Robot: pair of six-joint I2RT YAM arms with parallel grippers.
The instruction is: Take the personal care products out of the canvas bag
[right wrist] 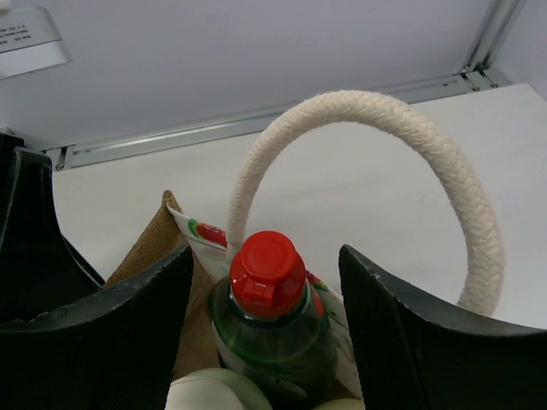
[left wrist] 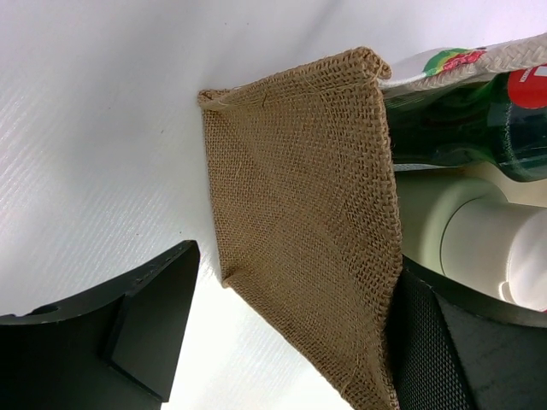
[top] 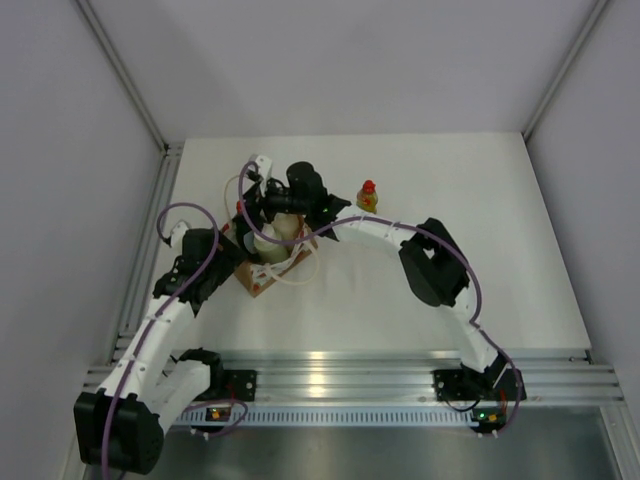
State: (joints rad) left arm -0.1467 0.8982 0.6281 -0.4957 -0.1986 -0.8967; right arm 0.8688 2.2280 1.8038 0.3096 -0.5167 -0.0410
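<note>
Right end effector [right wrist: 265,256] open astride green bottle [right wrist: 273,342].
Left end effector [left wrist: 295,282] spread wide across canvas bag [left wrist: 291,154] wall.

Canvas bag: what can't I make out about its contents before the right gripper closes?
- Right wrist view: between the fingers of the right gripper, the bottom edge cuts off the green bottle below its shoulder; label unseen.
- Top view: the right gripper covers the canvas bag's mouth, so how many bottles remain is hidden.
- Left wrist view: the bag's burlap wall hides the cream bottle's base; its cap runs off the right edge.
</note>
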